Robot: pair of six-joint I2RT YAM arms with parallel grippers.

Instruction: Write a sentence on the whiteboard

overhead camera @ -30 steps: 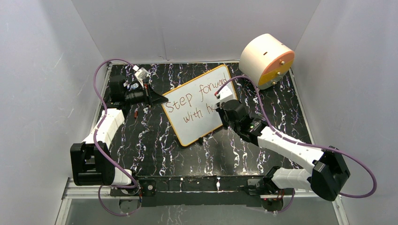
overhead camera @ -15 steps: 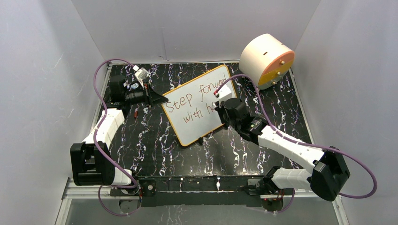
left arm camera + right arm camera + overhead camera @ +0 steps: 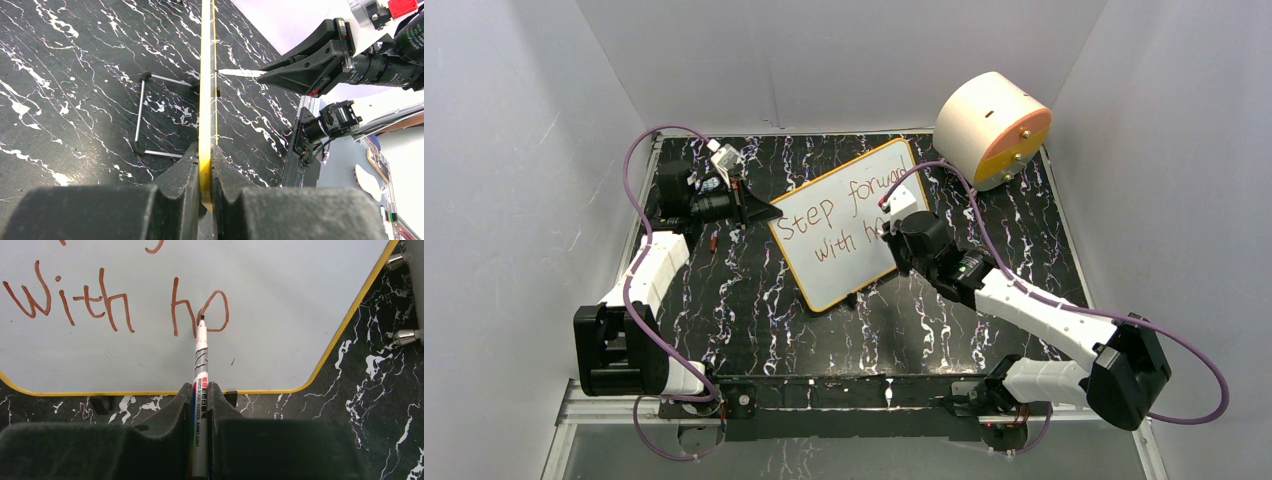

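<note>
At the whiteboard [image 3: 844,272], right tool [image 3: 200,390] pinches a marker [image 3: 201,355]; left tool [image 3: 206,155] pinches its edge.

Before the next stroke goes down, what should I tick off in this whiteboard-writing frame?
1. left gripper clamped on the whiteboard at its yellow edge: ok.
2. right gripper shut on the marker: ok.
3. marker tip on the board at the "o": ok, it appears to touch.
4. sentence complete: not ok, the second line ends at "with ho".
5. Blank board to the right of the "o" for more letters: ok.
6. drum apart from the board: ok.
</note>
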